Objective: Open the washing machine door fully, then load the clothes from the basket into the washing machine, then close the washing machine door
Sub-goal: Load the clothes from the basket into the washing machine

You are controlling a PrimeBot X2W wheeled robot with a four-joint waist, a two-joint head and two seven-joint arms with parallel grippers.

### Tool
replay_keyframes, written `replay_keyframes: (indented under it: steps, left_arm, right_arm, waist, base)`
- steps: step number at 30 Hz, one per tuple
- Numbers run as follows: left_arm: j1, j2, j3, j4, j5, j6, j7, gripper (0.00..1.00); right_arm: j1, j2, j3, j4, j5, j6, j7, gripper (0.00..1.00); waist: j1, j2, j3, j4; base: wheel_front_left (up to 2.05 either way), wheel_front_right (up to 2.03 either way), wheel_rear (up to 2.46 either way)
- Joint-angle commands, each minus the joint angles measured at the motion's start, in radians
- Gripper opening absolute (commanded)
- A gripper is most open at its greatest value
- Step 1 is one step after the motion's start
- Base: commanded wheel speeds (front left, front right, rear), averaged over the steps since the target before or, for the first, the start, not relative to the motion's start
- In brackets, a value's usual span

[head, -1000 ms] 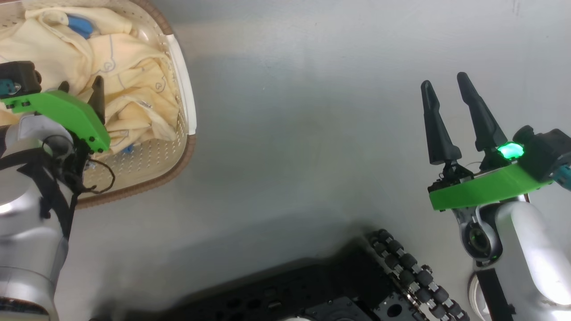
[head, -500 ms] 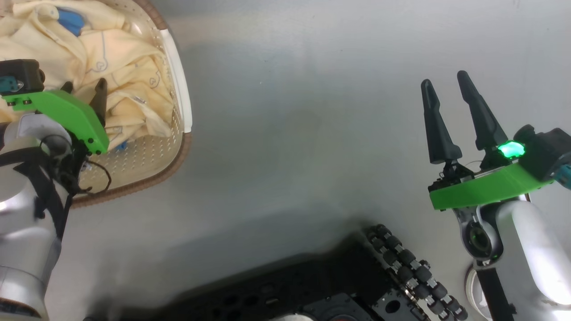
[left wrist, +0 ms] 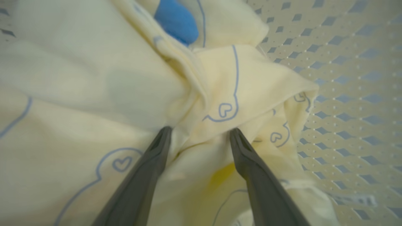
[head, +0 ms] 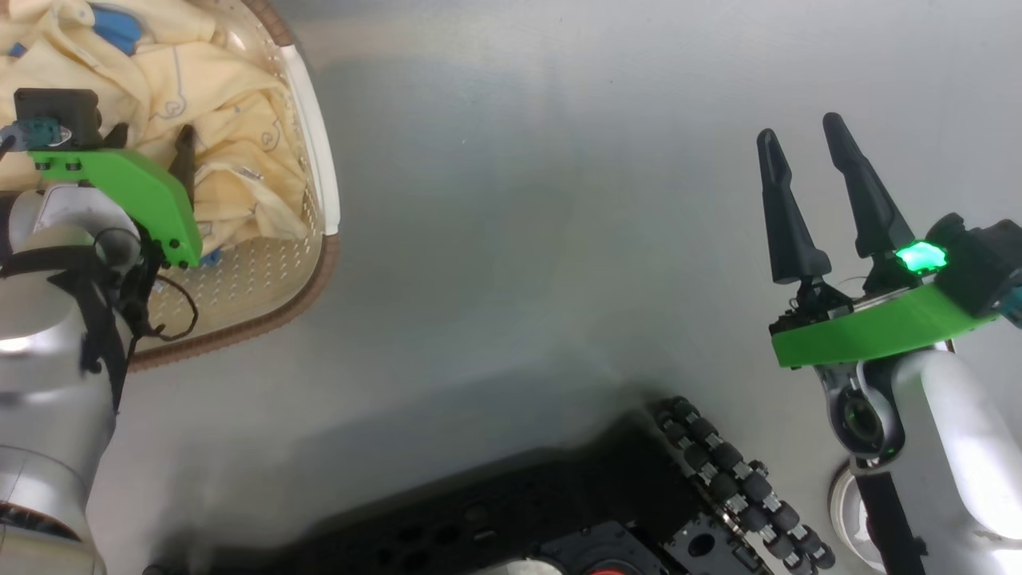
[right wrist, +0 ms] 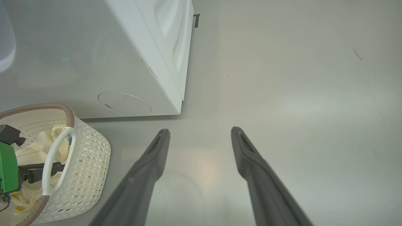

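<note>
Since a second ago my head camera has barely shifted, sliding the basket only slightly toward the picture's corner, and my left gripper has edged nearer the basket's white handle. That gripper stands inside the basket with its jaws wide, holding nothing. A ridge of the pale yellow clothes lies between its fingers, and the tips seem to press into the fabric, though the blur keeps me from being sure. The clothes lie heaped in the basket, leaving some perforated bottom bare. My right gripper hangs well away from the basket over the floor, jaws wide and empty. The washing machine stands near the basket, beyond it.
</note>
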Motion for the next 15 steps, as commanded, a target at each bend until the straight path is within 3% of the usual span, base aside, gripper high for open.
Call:
replay_keyframes:
  steps: [1,3,4,7,8,10,15]
  left_arm:
    - [0.009,0.024,0.001,0.007,0.014,0.010,-0.015,1.00]
    - [0.003,0.020,-0.009,0.023,0.021,0.013,-0.023,0.99]
    - [0.000,0.019,-0.014,0.029,0.027,0.016,-0.029,0.93]
    - [-0.008,0.013,-0.028,0.045,0.039,0.025,-0.045,0.47]
    - [-0.010,0.011,-0.033,0.049,0.043,0.029,-0.050,0.36]
    - [-0.014,0.006,-0.041,0.060,0.047,0.037,-0.061,0.02]
    - [-0.017,0.003,-0.049,0.073,0.049,0.042,-0.081,0.00]
  right_arm:
    - [0.035,-0.020,0.014,-0.026,0.004,-0.003,-0.009,1.00]
    - [0.034,-0.021,0.012,-0.030,0.005,-0.003,-0.009,1.00]
    - [0.033,-0.021,0.011,-0.031,0.006,-0.003,-0.009,1.00]
    - [0.033,-0.023,0.006,-0.035,0.008,-0.003,-0.009,1.00]
    - [0.033,-0.024,0.005,-0.036,0.008,-0.003,-0.009,1.00]
    - [0.033,-0.024,0.002,-0.042,0.010,-0.003,-0.009,1.00]
    - [0.032,-0.027,-0.003,-0.049,0.013,-0.003,-0.009,1.00]
  waist:
    - [0.0000,0.0000,0.002,-0.002]
    - [0.0000,0.0000,0.005,-0.004]
    - [0.0000,0.0000,0.006,-0.004]
    - [0.0000,0.0000,0.009,-0.004]
    - [0.0000,0.0000,0.009,-0.004]
    - [0.0000,0.0000,0.009,-0.002]
    - [0.0000,0.0000,0.006,0.005]
  base:
    - [0.00,0.00,0.00]
    - [0.00,0.00,0.00]
    - [0.00,0.00,0.00]
    - [0.00,0.00,0.00]
    - [0.00,0.00,0.00]
    - [0.00,0.00,0.00]
    - [0.00,0.00,0.00]
